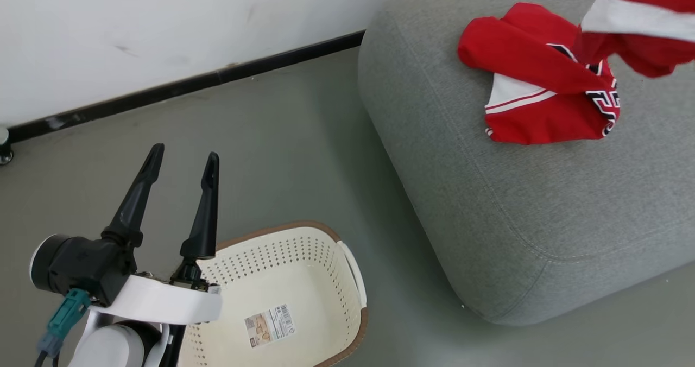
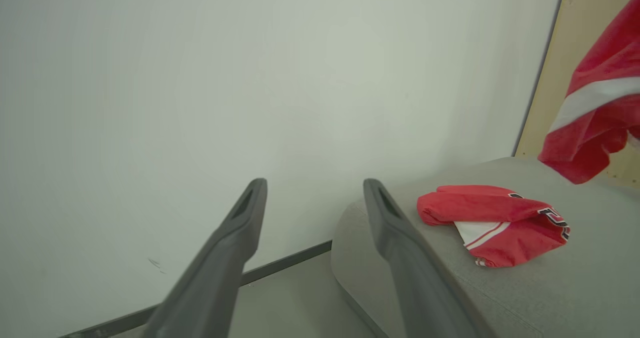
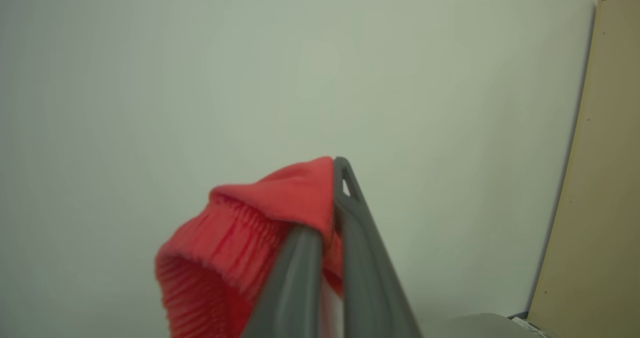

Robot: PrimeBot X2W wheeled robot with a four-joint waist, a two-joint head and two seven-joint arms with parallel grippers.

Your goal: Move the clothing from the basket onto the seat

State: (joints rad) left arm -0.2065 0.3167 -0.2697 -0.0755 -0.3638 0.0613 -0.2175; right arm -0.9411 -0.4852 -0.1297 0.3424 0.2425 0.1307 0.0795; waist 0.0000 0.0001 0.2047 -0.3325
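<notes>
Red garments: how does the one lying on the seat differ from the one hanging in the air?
The lying garment rests crumpled on the seat; the hanging garment is in the air above it. The lying one shows black-and-white lettering; the hanging one shows a broad white band. Nothing grips the lying one; the right end effector is shut on the hanging one. Both are bright red with white trim.

Seat was grey woven cloth, matt and coarse-grained, with stitched seams. Clothing was soft matt red cloth, one garment ribbed at its band. Basket was smooth perforated cream plastic with a faint sheen, brown woven-look rim and paper sticker; left claw looked matt dark plastic.
</notes>
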